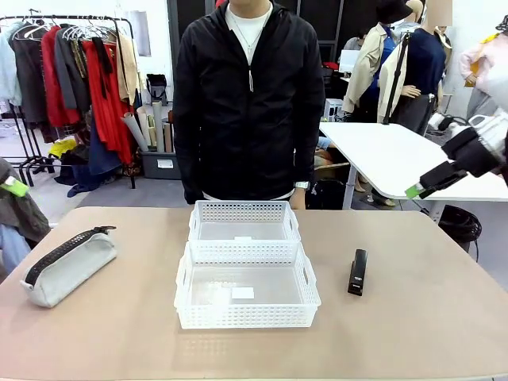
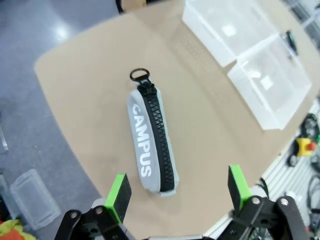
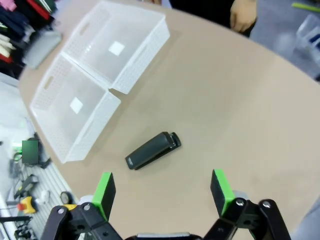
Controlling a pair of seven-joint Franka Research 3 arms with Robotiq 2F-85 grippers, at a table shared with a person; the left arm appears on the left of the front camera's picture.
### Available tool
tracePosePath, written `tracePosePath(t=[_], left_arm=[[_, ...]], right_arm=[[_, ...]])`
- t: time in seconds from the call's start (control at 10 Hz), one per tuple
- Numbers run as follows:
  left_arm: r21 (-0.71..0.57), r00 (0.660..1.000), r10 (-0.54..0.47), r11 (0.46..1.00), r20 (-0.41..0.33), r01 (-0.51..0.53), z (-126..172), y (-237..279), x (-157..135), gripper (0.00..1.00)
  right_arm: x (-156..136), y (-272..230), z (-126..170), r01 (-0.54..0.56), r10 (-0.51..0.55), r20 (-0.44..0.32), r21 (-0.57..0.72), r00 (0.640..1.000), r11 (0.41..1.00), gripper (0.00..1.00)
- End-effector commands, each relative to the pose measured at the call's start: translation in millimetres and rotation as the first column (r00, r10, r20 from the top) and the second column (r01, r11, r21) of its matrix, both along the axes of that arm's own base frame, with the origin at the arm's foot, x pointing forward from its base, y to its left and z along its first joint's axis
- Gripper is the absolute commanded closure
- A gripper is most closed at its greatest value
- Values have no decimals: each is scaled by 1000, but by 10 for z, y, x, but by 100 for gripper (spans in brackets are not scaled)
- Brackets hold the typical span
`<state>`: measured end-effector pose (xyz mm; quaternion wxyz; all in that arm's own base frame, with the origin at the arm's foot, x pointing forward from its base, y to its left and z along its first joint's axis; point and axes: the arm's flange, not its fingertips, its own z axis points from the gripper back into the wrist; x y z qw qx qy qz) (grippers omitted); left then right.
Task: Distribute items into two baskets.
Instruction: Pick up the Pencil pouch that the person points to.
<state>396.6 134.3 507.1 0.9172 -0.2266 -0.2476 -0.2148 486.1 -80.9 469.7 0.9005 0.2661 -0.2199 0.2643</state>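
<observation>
The light grey pencil case (image 1: 67, 266) with its black zip lies at the table's left end. My left gripper (image 2: 177, 174) hangs open high above the pencil case (image 2: 150, 145), whose end lies between the green pads. The black stapler (image 1: 358, 272) lies right of the baskets. My right gripper (image 3: 161, 175) is open well above the stapler (image 3: 152, 150) and, in the front view, is raised at the far right (image 1: 417, 189). Two white lattice baskets stand end to end mid-table, the near one (image 1: 246, 316) and the far one (image 1: 242, 211), both holding just a white label.
A person in a black jacket (image 1: 248, 95) stands at the far edge behind the baskets, one hand (image 3: 244, 15) near the table. Bare tabletop (image 1: 429, 317) surrounds the stapler and pencil case. Beyond are a clothes rack (image 1: 71, 79) and a white table (image 1: 381, 151).
</observation>
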Motion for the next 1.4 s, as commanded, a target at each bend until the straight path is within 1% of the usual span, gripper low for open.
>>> tracePosePath(t=[0.0, 0.1, 0.3, 0.7, 0.8, 0.9, 1.3], left_arm=[[-84, 995, 61, 995, 81, -54, 34, 204, -25, 0], [-102, 992, 87, 992, 95, -77, 74, 298, -78, 0], [-116, 985, 120, 988, 121, -106, 122, 375, -160, 0], [-125, 976, 139, 985, 167, -119, 220, 384, -191, 0], [-161, 978, 135, 981, 160, -109, 244, 369, -184, 0], [-114, 982, 140, 986, 124, -126, 239, 407, -181, 0], [-114, 982, 140, 986, 124, -126, 239, 407, -181, 0]], right_arm=[[-100, -162, 143, -8, 4, 42, 100, 999, 995, 0], [-181, -246, 193, 0, -7, 49, 133, 999, 991, 0], [-350, -408, 303, 31, -42, 73, 155, 996, 987, 0], [-522, -476, 353, 41, -57, 93, 169, 994, 985, 0], [-527, -458, 362, 35, -51, 97, 161, 994, 986, 0], [-459, -491, 396, 65, -73, 52, 141, 996, 988, 0], [-459, -491, 396, 65, -73, 52, 141, 996, 988, 0]])
